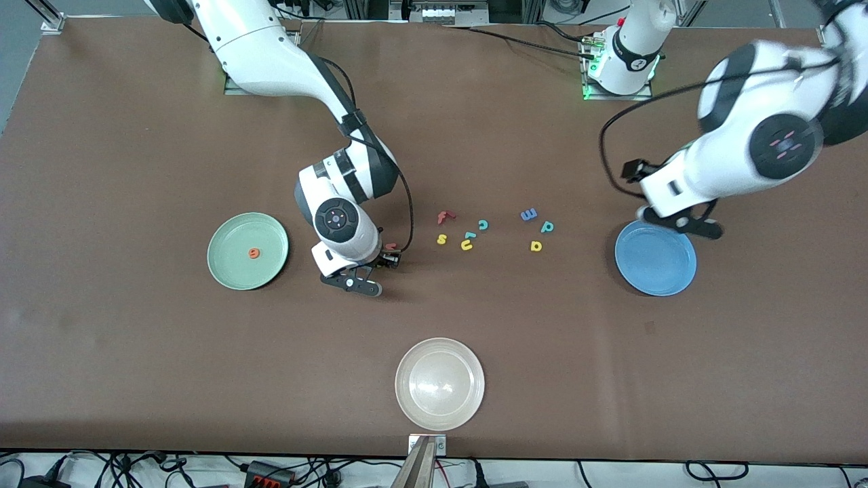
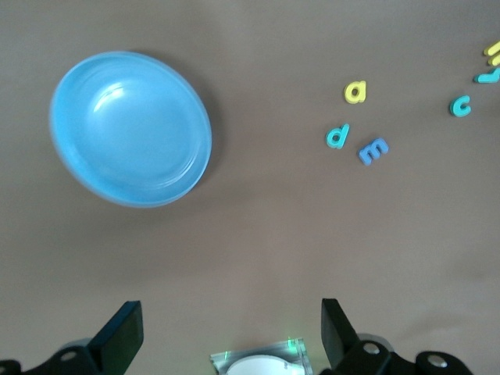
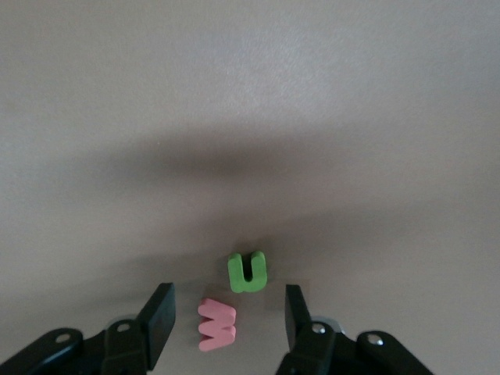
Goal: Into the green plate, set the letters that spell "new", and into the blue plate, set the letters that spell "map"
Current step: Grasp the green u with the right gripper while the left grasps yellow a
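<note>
**A:** Where is the right hand (image 3: pixel 227 297)?

**B:** Low over the worktop (image 1: pixel 135 352), just beside the green plate (image 1: pixel 230 272) on the side toward the left arm's end. Its fingers stand apart with the pink w (image 3: pixel 217 325) between them. Neither finger touches the w, so it has hold of nothing. The green n (image 3: pixel 248 271) lies on the worktop just beside the w, close to the fingertips.

**A:** Anything in the green plate?

**B:** The orange e (image 1: pixel 253 253), lying flat near the middle.

**A:** And the left hand (image 2: pixel 228 306)?

**B:** That arm is moving. Its hand hangs spread wide and bare over the farther rim of the blue plate (image 1: pixel 668 279), which has nothing in it.

**A:** Where are the letters for that plate?

**B:** Together on the worktop between the two plates, closer to the blue one. The blue m (image 1: pixel 529 214) is farthest from the front camera, the teal p (image 1: pixel 546 226) is just beside it, and the yellow a (image 1: pixel 536 246) is nearest.

**A:** What else is there?

**B:** A loose cluster toward the right arm's end of those three has a red f (image 1: pixel 445 217), a yellow s (image 1: pixel 441 238), a teal c (image 1: pixel 483 224) and a yellow u (image 1: pixel 466 245). A whitish plate (image 1: pixel 439 383) sits well apart, nearest the front camera.
</note>
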